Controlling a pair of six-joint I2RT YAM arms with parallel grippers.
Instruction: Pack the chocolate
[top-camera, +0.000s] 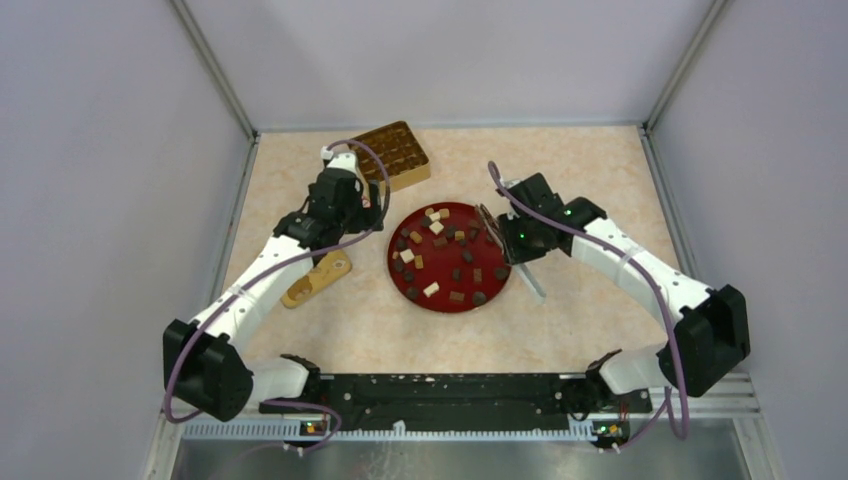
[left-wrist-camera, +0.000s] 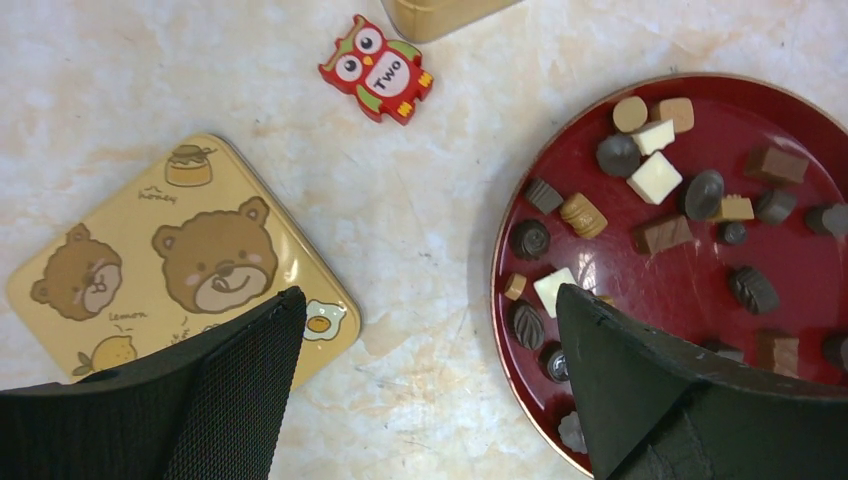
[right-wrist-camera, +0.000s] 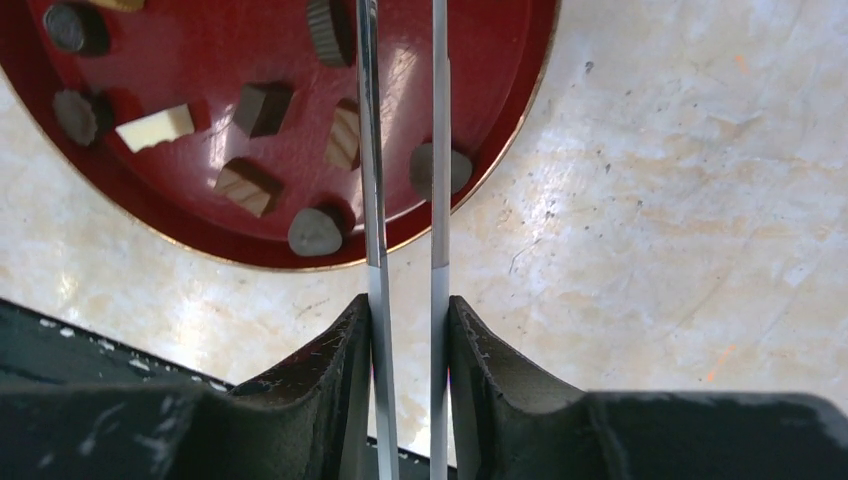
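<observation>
Far left: a tan lid (left-wrist-camera: 170, 260) printed with bears lies flat on the marbled table (right-wrist-camera: 650, 200).

The left gripper (left-wrist-camera: 428, 300) hangs above bare table between lid and plate, its 2 fingers spread wide and nothing between them. One finger overlaps the lid's corner in the wrist view, the other overlaps the plate's near rim.

Beyond it, a small red owl figure (left-wrist-camera: 377, 68) marked "Two" lies on the table, just beside the gold compartment box (top-camera: 397, 155) at the far side.

Centre: a round red plate (left-wrist-camera: 690, 290) carries the chocolate (left-wrist-camera: 654, 177), dark lumps and tan and white cubes scattered loose across it. No piece is seen in the box's visible compartments.

Right: the right gripper (right-wrist-camera: 407, 305) sits at the plate's right edge, fingers pressed against metal tweezers (right-wrist-camera: 371, 200). The 2 blades stand slightly apart and reach over the rim above the plate. One dark piece lies beneath the right-hand blade near the rim. The blade tips run out of the wrist view, so it cannot be told whether they hold anything.
</observation>
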